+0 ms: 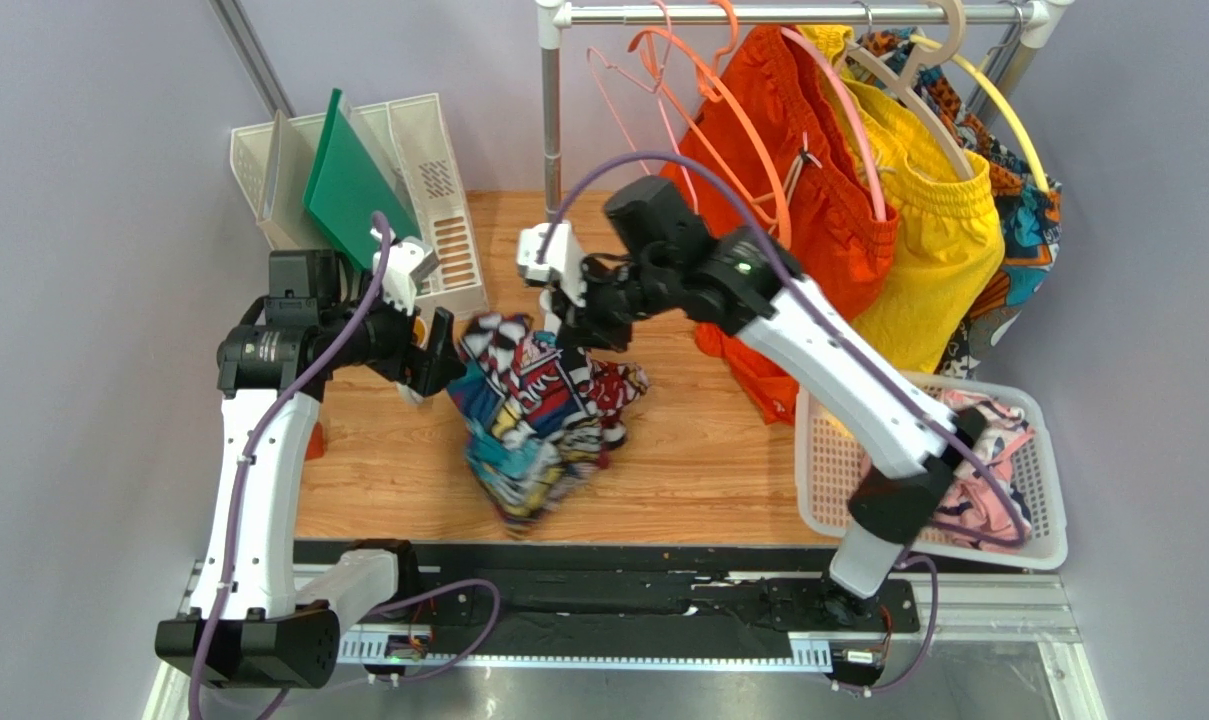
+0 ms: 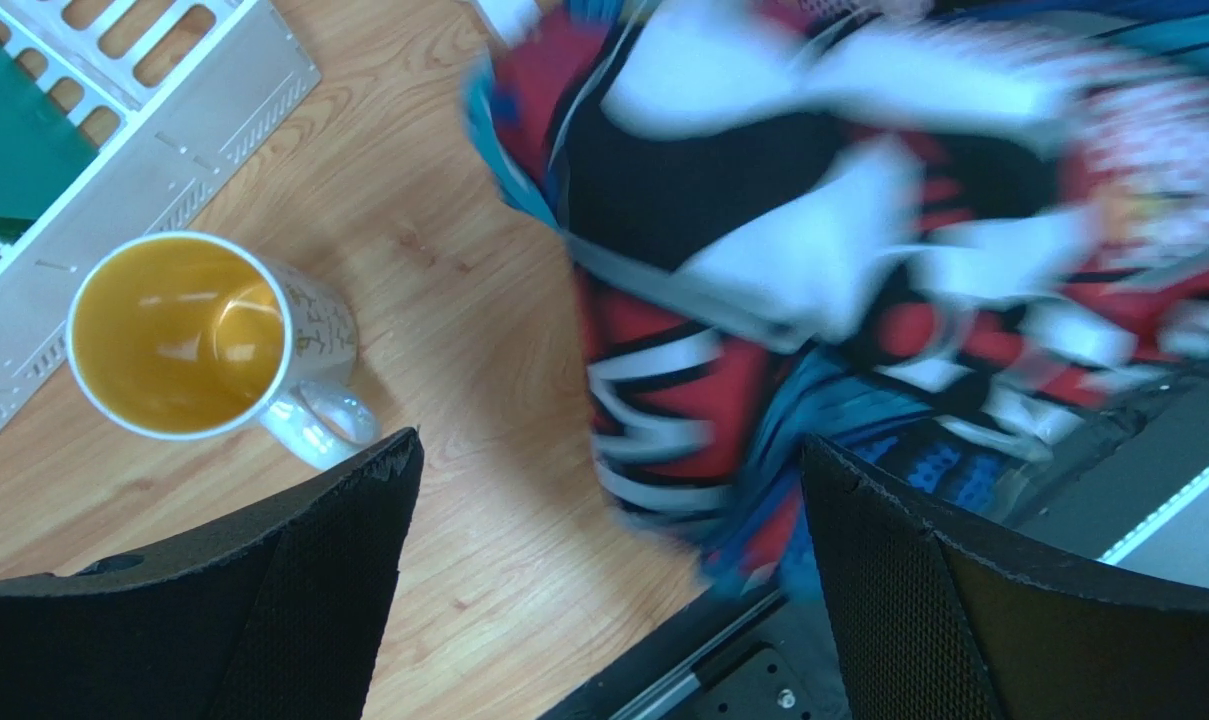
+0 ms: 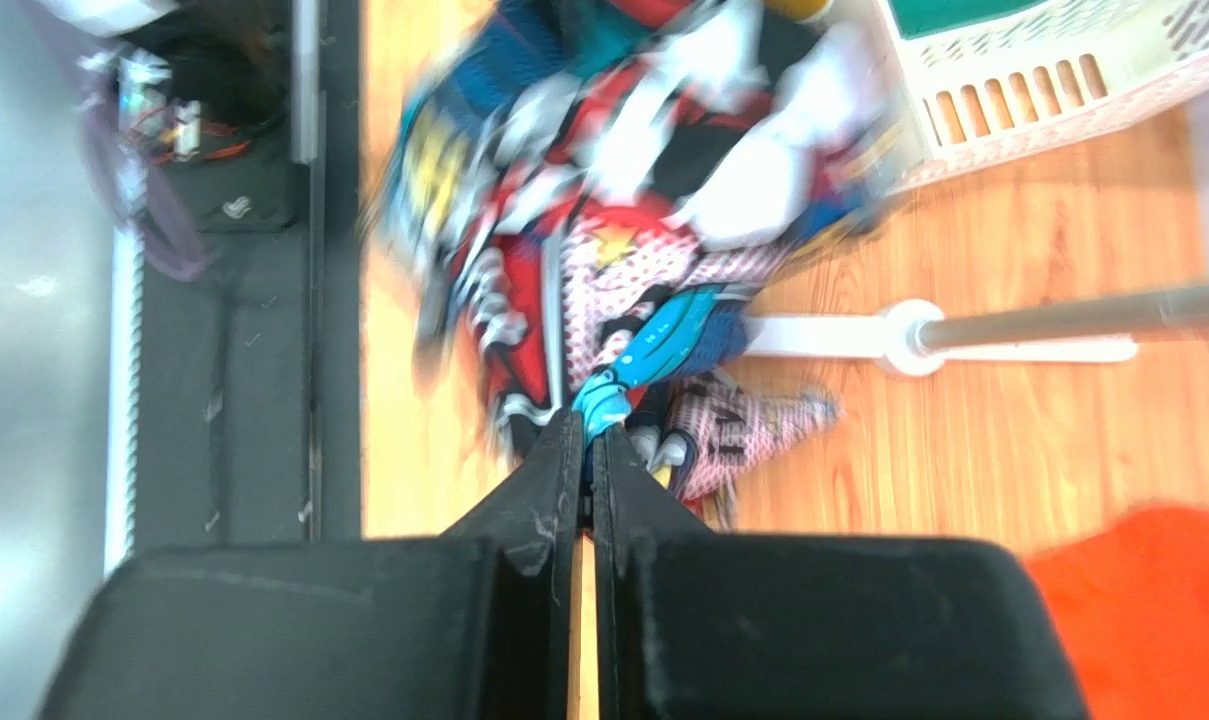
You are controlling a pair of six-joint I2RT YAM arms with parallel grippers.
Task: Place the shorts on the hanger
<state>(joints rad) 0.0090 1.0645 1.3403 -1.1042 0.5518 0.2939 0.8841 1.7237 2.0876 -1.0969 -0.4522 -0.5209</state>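
Right gripper (image 3: pixel 585 435) is pressed together, pinching a thin blue edge of the comic-print shorts (image 1: pixel 532 413). The rest of the cloth hangs below and ahead of that hand in a bunch, and its low end swings free above the table (image 1: pixel 700 450). Left gripper (image 2: pixel 610 450) is spread wide and holds nothing, with the shorts just ahead of its fingertips. The pale pink wire hanger (image 1: pixel 625 113) hangs on the rail beyond and above the right hand, apart from the shorts, nothing on it yet.

Risks, my read:
- The grip is only a small fold at an edge, so the weight of the bunch could pull it free on a lift or swing.
- The cloth is crumpled and no waistband is laid out, so it may go over the hanger lopsided and slide off.
- A mug (image 2: pixel 190 338) stands on the table well below the left hand, and a low sideways sweep could tip it.
- The rail upright (image 1: pixel 550 120) is right beside the right hand, so cloth or the wrist cable could snag there.
- Orange shorts (image 1: pixel 821 210) hang next to the pink hanger and are easy to bump.

Room: there is bare wood on the near side of both hands, and to the right hand's right as far as the laundry basket (image 1: pixel 813 480). A file rack (image 1: pixel 445 210) closes off the far side of the left hand
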